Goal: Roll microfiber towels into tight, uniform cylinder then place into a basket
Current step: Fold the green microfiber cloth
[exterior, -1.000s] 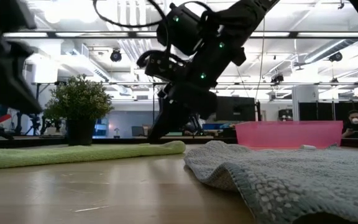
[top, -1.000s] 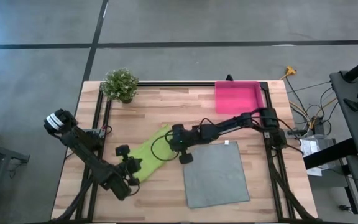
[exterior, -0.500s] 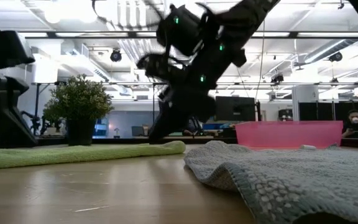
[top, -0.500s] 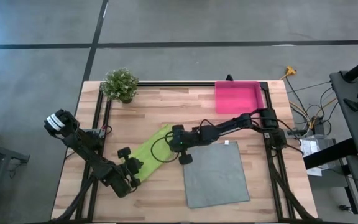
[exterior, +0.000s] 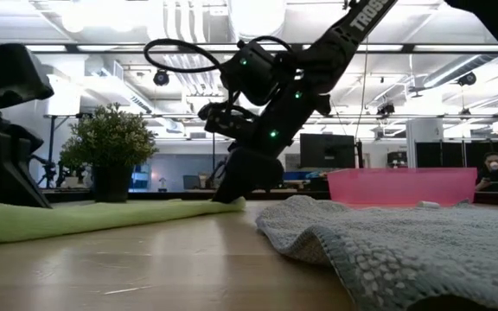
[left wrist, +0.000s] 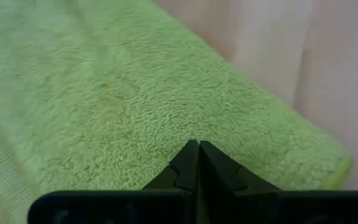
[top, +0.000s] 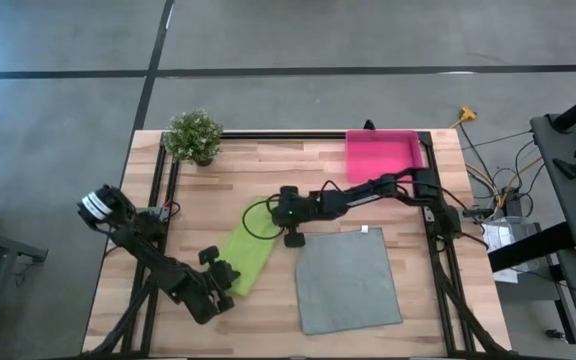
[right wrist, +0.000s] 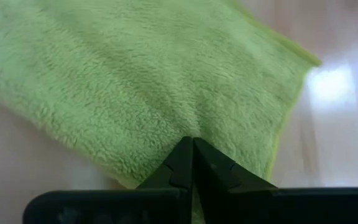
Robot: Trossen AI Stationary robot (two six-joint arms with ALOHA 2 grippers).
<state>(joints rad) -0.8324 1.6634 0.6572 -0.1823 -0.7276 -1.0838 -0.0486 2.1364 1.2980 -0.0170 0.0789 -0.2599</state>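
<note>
High view first: the lime green towel [top: 247,254] lies as a narrow folded strip running diagonally across the middle of the wooden table [top: 258,165], with a gripper at each end. The left gripper [top: 224,277] sits at the strip's near end, its jaws pressed together with the tips on the green pile. The right gripper [top: 288,222] reaches in from the right side to the strip's other end, jaws likewise pressed together, tips down on the cloth near its corner. Whether either one actually pinches fabric cannot be told. Just beside the strip, the grey towel [top: 348,279] lies spread flat, its small white tag [top: 365,229] at the far edge. The pink basket [top: 379,155] stands at the table's far right corner, the potted plant [top: 194,136] at the far left.
</note>
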